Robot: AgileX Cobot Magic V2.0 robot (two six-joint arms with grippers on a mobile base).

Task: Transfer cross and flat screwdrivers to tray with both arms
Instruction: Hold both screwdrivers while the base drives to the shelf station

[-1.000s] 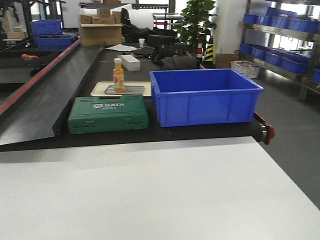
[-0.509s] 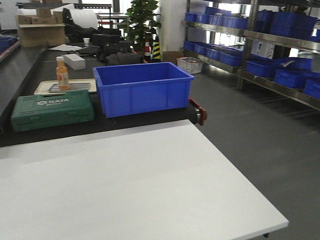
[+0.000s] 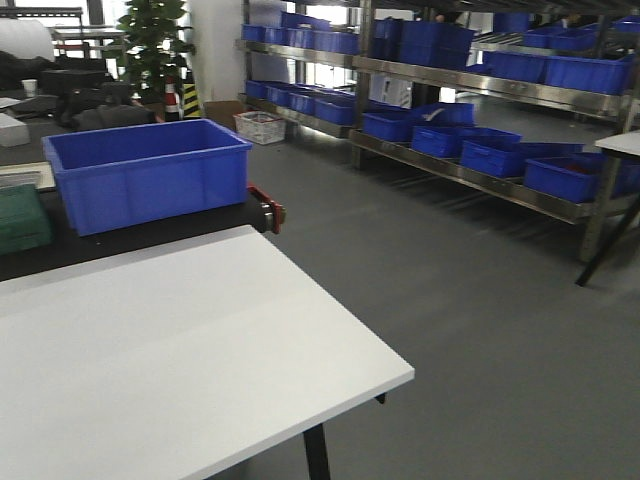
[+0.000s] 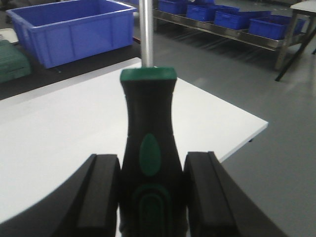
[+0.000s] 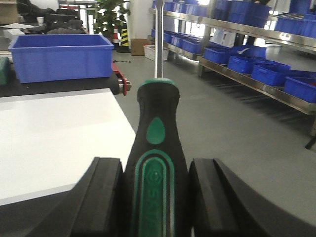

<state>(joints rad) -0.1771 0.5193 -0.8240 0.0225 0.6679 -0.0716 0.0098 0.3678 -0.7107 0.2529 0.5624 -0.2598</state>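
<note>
Blue bin has shifted left; left pincer clenches one screwdriver, right pincer the other screwdriver. I judge both light and stiff: grip mid-handle.

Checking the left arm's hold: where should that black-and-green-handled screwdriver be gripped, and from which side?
Grip the black-and-green-handled screwdriver on its broad lower handle, squeezed from left and right, as the left pincer has it. The smooth thin shaft gives poor purchase.

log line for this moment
left gripper: shut on screwdriver | right gripper: shut on second screwdriver | tray: partly in view
</note>
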